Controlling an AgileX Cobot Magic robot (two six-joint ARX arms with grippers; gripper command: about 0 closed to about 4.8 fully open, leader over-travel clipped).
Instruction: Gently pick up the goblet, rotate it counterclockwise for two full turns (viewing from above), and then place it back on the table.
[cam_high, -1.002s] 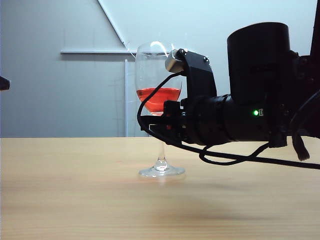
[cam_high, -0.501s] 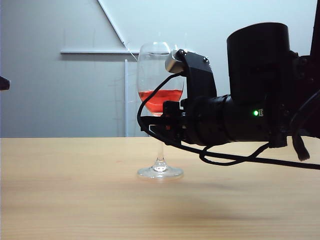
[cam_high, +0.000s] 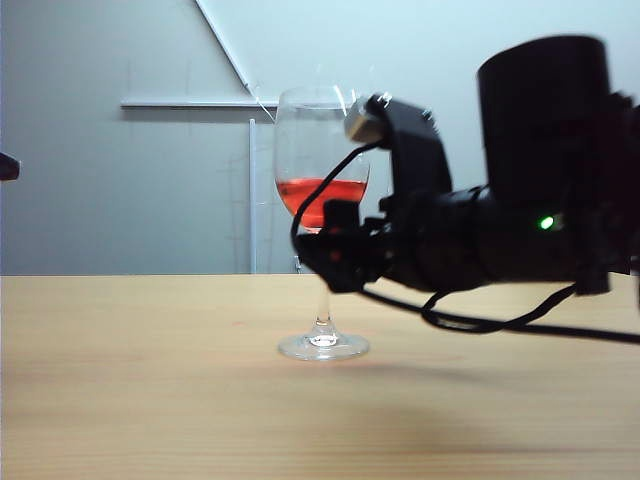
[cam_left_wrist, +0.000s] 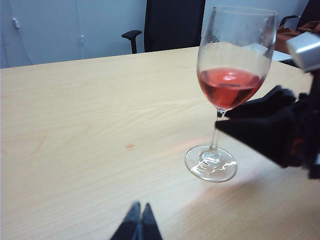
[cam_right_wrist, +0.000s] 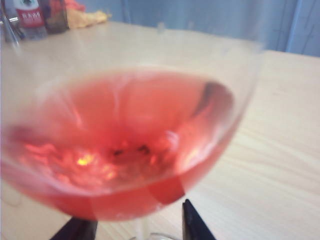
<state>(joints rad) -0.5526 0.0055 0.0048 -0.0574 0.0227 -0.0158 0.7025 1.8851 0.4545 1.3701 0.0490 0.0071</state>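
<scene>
With my right gripper jaws released either side of the stem, any sideways drift could topple the goblet standing mid-frame on the counter; my left gripper sits clenched, well clear.

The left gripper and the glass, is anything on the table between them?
Only bare table lies between the left gripper and the goblet, seen in the left wrist view.

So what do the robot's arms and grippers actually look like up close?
The right arm is matte black and bulky, with a fat cylindrical housing, a small green light, a silver-grey camera on a black bracket, and loose black cables looping underneath. The right gripper and the left gripper both end in thin, black, pointed fingers.
</scene>
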